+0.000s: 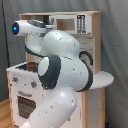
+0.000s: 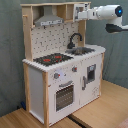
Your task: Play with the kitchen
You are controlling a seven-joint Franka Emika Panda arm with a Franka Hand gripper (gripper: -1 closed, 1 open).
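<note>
In the second exterior view the tool (image 2: 80, 15) is held at the upper right of the frame, against the top shelf of the kitchen (image 2: 60, 75), probably to reach something there. Whether it is spread or pressed together cannot be told. In the first exterior view the tool is partly hidden, and much of the kitchen, standing on the desk (image 2: 100, 112), is covered by the arm (image 1: 60, 75).

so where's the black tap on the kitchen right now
In the second exterior view the black tap stands behind the grey sink, to the second exterior view's right of the hob.
</note>
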